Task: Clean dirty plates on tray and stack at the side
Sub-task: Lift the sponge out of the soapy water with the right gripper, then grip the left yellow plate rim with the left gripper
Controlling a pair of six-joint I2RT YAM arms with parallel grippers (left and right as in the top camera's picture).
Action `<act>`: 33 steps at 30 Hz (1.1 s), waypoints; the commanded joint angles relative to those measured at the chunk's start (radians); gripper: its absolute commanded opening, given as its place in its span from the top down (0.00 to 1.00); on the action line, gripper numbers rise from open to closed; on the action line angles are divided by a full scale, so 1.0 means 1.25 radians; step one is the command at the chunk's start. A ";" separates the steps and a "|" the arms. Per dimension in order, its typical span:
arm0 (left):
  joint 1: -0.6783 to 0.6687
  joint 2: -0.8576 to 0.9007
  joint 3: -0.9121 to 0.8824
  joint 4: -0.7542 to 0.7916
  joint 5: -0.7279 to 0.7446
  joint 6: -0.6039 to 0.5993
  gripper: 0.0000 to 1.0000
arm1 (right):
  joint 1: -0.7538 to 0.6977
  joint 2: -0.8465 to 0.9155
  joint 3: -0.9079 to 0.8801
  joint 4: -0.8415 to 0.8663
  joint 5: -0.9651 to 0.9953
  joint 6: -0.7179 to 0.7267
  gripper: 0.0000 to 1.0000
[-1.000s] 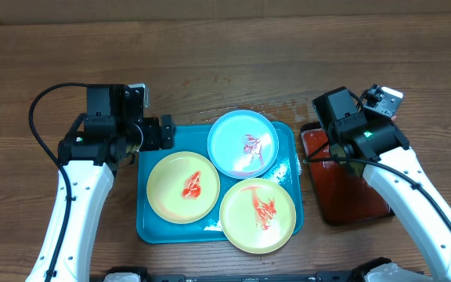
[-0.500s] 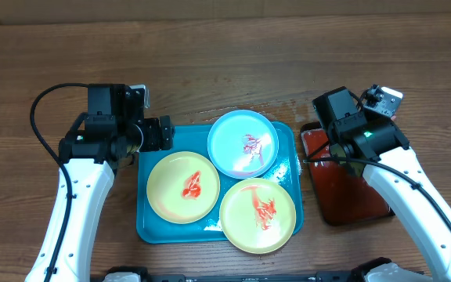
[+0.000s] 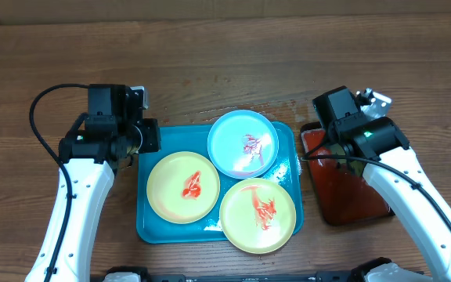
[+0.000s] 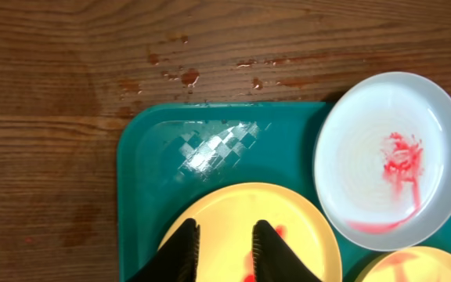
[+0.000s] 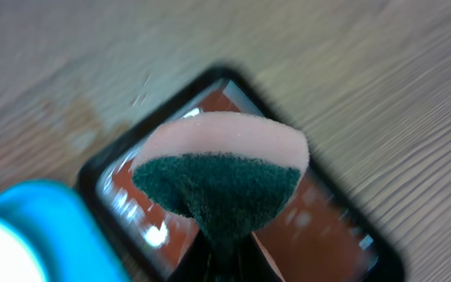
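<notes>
Centre frame: a blue tray, long axis left-to-right, on a wooden table, carries 3 sauce-smeared plates, 1 pale blue upper right, 2 yellow below. A red tray lies just right. The left claw, narrower than a second ago, gapes slightly, empty, over the left yellow plate. The right claw grips a sponge above the red tray.

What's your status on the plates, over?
Left hand part open by the yellow plate, nothing gripped. Right hand shut on sponge near red tray. Three plates on blue tray, all smeared. Nothing blocking.
</notes>
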 commanded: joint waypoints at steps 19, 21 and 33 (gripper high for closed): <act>0.011 0.009 -0.040 -0.044 -0.086 0.023 0.53 | -0.001 -0.009 0.013 -0.035 -0.407 -0.198 0.96; 0.011 0.009 -0.070 -0.030 -0.046 0.044 0.43 | 0.000 -0.009 0.013 -0.026 -0.437 -0.215 0.96; 0.011 0.010 -0.220 0.024 0.037 0.070 0.36 | 0.152 0.000 0.013 0.096 -0.602 -0.255 0.96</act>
